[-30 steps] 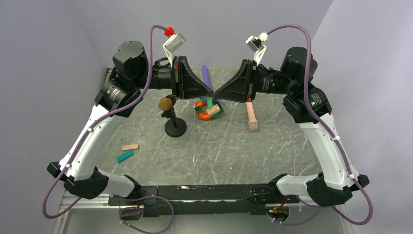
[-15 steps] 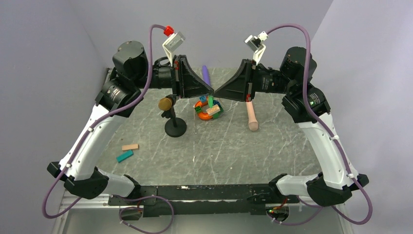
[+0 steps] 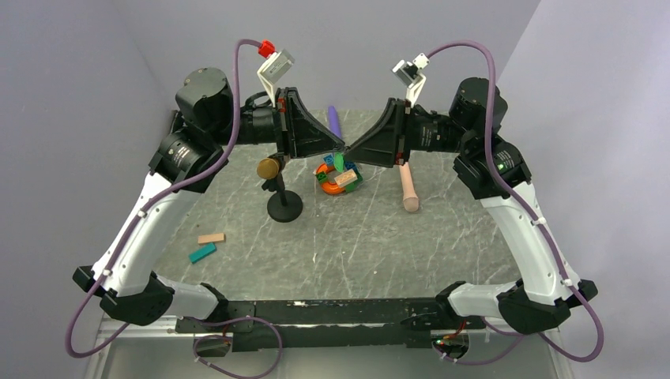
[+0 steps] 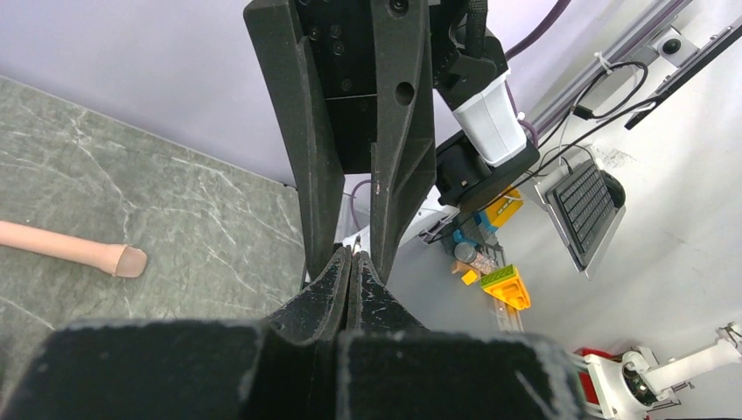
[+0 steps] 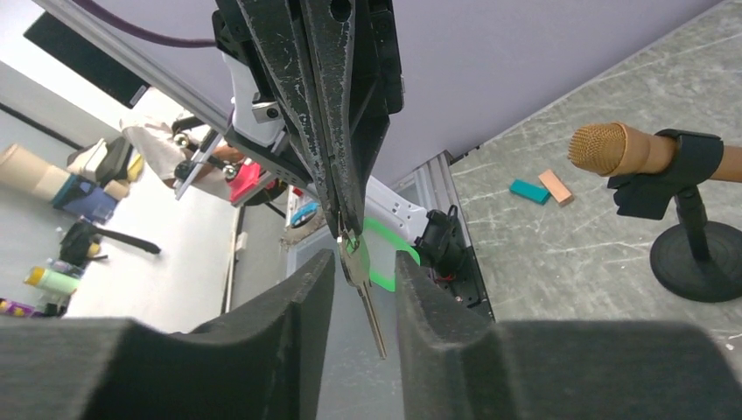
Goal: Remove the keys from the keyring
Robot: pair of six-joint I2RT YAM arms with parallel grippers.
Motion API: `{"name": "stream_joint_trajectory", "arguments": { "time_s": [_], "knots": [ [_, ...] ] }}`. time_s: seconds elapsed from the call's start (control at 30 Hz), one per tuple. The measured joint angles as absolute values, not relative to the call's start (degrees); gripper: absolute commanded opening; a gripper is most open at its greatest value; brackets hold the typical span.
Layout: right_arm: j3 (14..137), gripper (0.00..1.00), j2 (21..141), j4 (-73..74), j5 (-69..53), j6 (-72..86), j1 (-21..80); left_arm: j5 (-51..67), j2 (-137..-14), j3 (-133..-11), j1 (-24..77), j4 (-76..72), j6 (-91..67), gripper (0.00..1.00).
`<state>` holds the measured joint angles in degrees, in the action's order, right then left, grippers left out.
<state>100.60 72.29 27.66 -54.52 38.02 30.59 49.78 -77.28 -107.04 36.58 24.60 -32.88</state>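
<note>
Logging the mid-air state above the surface (image 3: 355, 237): left gripper (image 3: 342, 148) jaws pinch shut on the keys (image 5: 367, 304) — silvery blade with green head, dangling between the right gripper (image 3: 349, 150) jaws, which stand apart. We cannot make out the keyring; we judge separation not yet done.

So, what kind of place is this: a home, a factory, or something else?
Most likely a robotics lab. The left arm and right arm are bolted to a marbled table inside partition walls, and past them the left wrist view shows a keyboard and what looks like another white robot arm.
</note>
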Motion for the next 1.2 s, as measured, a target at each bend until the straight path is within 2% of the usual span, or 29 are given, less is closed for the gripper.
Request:
{"name": "stream_joint_trajectory", "arguments": {
  "time_s": [0.37, 0.87, 0.9, 1.03, 1.2],
  "knots": [
    [100.55, 0.00, 72.29, 26.94, -54.39, 38.59, 30.89, 49.15, -77.28, -107.04, 36.58, 24.95, -32.67, 0.00],
    [105.89, 0.00, 74.30, 34.24, -52.93, 36.18, 31.24, 48.77, -77.08, -106.91, 36.58, 25.36, -31.05, 0.00],
    [106.52, 0.04, 74.67, 34.92, -52.93, 35.94, 31.24, 48.71, -77.06, -106.89, 36.58, 25.36, -30.83, 0.00],
    [107.22, 0.30, 75.11, 36.42, -52.60, 35.68, 31.29, 48.27, -75.85, -104.60, 36.58, 24.38, -30.96, 0.00],
    [106.52, 0.33, 74.94, 33.63, -51.42, 37.06, 31.27, 48.10, -73.91, -101.03, 36.58, 24.36, -31.66, 0.00]
  ]
}}
